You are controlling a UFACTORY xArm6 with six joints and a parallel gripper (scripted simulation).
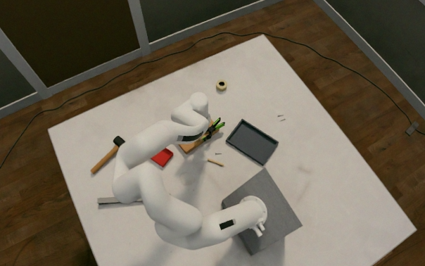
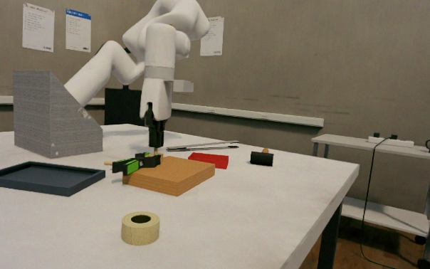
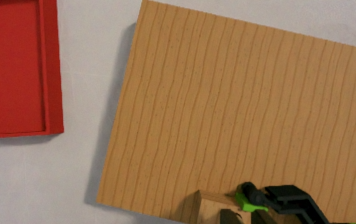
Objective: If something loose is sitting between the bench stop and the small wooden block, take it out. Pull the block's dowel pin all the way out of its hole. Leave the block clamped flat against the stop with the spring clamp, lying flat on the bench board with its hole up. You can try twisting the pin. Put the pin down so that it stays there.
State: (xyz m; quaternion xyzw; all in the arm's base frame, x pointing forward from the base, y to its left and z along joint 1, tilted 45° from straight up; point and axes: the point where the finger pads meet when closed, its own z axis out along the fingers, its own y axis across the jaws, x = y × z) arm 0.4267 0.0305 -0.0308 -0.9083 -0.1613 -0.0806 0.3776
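Observation:
The wooden bench board (image 2: 171, 173) lies on the white table and also shows in the wrist view (image 3: 230, 115). The small wooden block (image 3: 216, 209) sits at the board's edge, with the green and black spring clamp (image 2: 135, 164) on it; the clamp also shows in the wrist view (image 3: 274, 200) and from above (image 1: 215, 127). My gripper (image 2: 156, 144) points straight down over the block and is shut on the dowel pin (image 2: 155, 151), which stands upright. Only a short piece of pin shows below the fingers. The bench stop and the hole are hidden from me.
A red tray (image 2: 208, 159) lies beside the board, a dark tray (image 1: 252, 141) on the other side. A loose wooden stick (image 1: 215, 162) and a small nail (image 1: 218, 153) lie near the board. A tape roll (image 2: 140, 228), a hammer (image 1: 105, 158) and a grey base block (image 2: 50, 114) stand around.

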